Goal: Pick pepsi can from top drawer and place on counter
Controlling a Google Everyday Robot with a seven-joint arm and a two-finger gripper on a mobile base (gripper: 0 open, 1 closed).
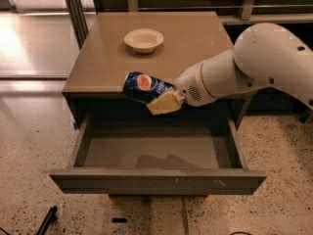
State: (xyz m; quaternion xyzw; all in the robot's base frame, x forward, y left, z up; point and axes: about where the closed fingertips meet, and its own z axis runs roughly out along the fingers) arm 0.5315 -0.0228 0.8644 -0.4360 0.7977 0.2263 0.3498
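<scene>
The pepsi can (143,86) is dark blue with a round red-white-blue logo. It lies tilted in the air at the counter's front edge, above the open top drawer (156,153). My gripper (157,99) comes in from the right on a white arm and is shut on the pepsi can, with a cream finger (166,103) under its right end. The drawer is pulled out and its grey floor holds nothing. The tan counter (195,48) lies just behind the can.
A cream bowl (144,39) stands on the counter's far middle. The white arm (254,62) crosses the counter's right side. Speckled floor surrounds the cabinet. A dark object (46,219) lies on the floor at bottom left.
</scene>
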